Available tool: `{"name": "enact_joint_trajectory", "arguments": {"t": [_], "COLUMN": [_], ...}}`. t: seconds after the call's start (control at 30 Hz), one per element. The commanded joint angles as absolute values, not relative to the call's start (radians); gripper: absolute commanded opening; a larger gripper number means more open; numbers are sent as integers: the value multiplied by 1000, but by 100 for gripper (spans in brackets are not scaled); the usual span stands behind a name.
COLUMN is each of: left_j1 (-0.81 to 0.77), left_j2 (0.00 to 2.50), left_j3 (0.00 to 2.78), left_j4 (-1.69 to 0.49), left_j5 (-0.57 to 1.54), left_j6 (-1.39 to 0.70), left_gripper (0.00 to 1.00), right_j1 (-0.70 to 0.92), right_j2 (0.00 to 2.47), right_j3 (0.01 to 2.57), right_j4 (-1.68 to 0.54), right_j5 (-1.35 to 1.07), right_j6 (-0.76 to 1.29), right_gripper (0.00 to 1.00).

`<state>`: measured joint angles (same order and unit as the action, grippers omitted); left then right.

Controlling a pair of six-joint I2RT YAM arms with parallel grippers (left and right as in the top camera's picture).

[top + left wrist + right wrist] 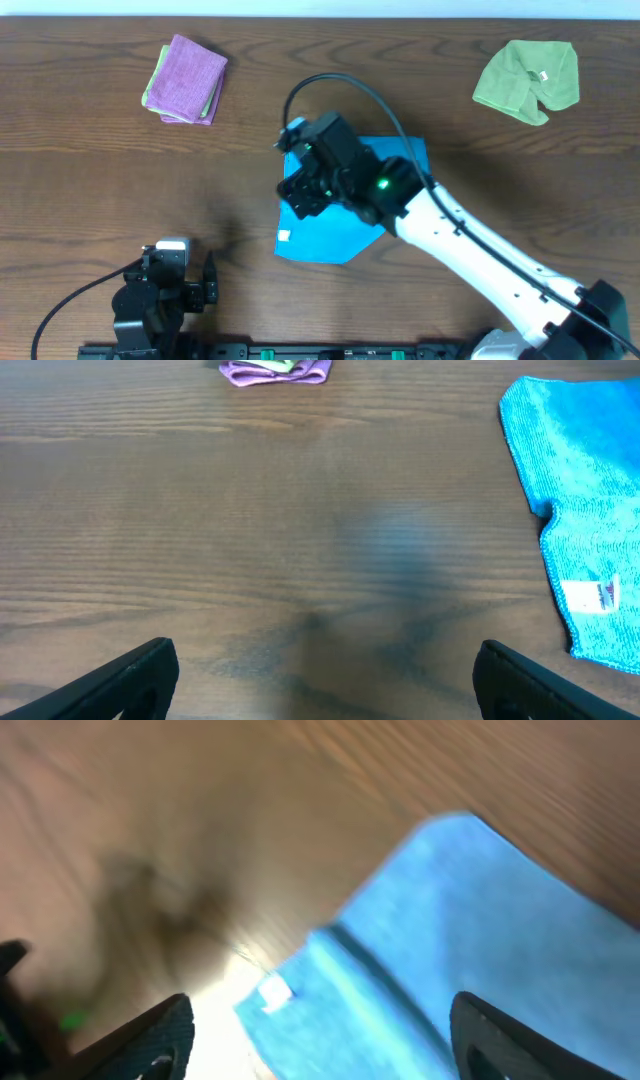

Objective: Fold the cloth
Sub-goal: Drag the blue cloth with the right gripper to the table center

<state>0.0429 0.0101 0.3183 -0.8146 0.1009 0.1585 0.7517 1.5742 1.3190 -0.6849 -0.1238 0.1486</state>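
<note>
Overhead: the sky-blue cloth [335,235] lies mid-table [100,190], partly under the right gripper [300,190]. Left wrist: the left gripper [325,670] has its jaws wide apart over bare wood, with the cloth and its white tag [590,595] at right. Right wrist: jaws spread above the cloth, gripping nothing.

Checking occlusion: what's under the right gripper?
The sky-blue microfibre cloth on the wooden table; right gripper open over it. Overhead, the arm hides the cloth's upper-left part.

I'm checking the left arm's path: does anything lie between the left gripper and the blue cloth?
Nothing visible: only bare table lies between the left gripper and the cloth. The right gripper hangs over the cloth itself.
</note>
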Motion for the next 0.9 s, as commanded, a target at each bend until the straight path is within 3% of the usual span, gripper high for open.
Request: {"name": "enact_joint_trajectory", "arguments": {"t": [0.0, 0.03, 0.53, 0.87], "left_j1": [39, 39, 39, 38], "left_j2": [4, 4, 4, 68], "left_j3": [315, 315, 315, 355], "left_j4": [-815, -815, -796, -729], "left_j5": [94, 94, 94, 390], "left_j6": [172, 172, 157, -13], "left_gripper": [95, 95, 95, 95], "right_j1": [703, 693, 539, 444], "right_j2": [1526, 1518, 1271, 1089], "right_j3": [1322, 1322, 1188, 973], "right_j4": [-720, -738, -884, -886], "right_j5": [-112, -113, -186, -249], "right_j6": [179, 179, 179, 213], "right_gripper": [95, 99, 99, 99]}}
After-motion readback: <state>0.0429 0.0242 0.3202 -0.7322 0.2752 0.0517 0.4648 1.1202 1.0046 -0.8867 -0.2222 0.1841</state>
